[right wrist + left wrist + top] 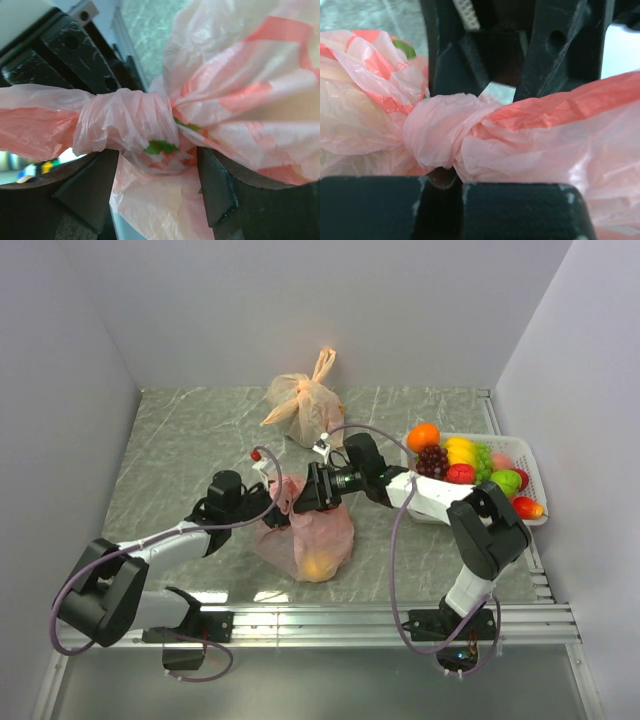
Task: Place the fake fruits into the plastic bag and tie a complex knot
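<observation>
On the desk [180,440], centre frame, the filled bag [310,535] sits with its knot [125,122] cinched between both arms. The left hand [270,513] is closed at the knot; the right hand [300,500] stands open around it. Tying looks nearly done, and the next move calls for a regrasp or a release.

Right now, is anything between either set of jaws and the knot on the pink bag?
Nothing visible. The knot sits right against the shut left jaws and just beyond the gap of the open right jaws.
</observation>
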